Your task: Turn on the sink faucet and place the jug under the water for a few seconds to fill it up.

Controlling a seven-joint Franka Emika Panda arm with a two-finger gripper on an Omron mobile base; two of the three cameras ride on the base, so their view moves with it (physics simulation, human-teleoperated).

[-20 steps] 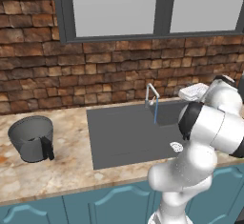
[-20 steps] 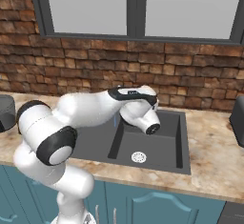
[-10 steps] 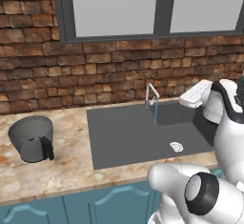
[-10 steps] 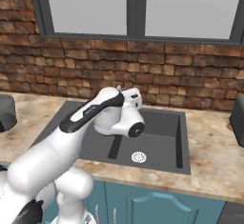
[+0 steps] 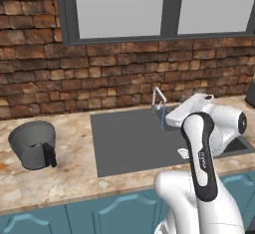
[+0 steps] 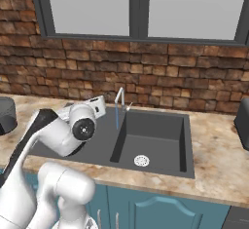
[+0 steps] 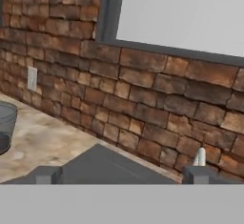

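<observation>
Brick wall and a big grey-framed window are seen behind a speckled stone surface [image 5: 74, 173] in the left base view, with blue cabinet fronts below it. Taking the sink [image 5: 129, 141] as the landmark: the sink faucet [image 5: 158, 97] is found at its back rim, and the water [image 5: 162, 119] is seen as a thin blue line dropping straight from the spout into the basin, so the tap is clearly on. The jug [image 5: 34, 144] is parked well to the left of the sink, upright on the surface, black handle turned toward the front. The white arm is folded over the sink's right side, hiding a good part of the basin.

From the right base view, the sink [image 6: 160, 140] is seen with its round drain [image 6: 141, 161] on the floor of the basin. The sink faucet [image 6: 120, 97] sits at the back left corner of the deep part, with the water [image 6: 116, 119] running down from it. A sliver of the jug [image 6: 6, 116] is caught at the far left edge, well apart from the sink. A dark appliance [image 6: 242, 123] is cut off to the right of the sink.

Through the hand view, the gripper [image 7: 123, 174] is shown with jaws spread wide and nothing between them. Brick, a wall outlet [image 7: 32, 78] and the jug's rim [image 7: 5, 125] at the left edge are visible, plus the faucet tip [image 7: 201, 156].
</observation>
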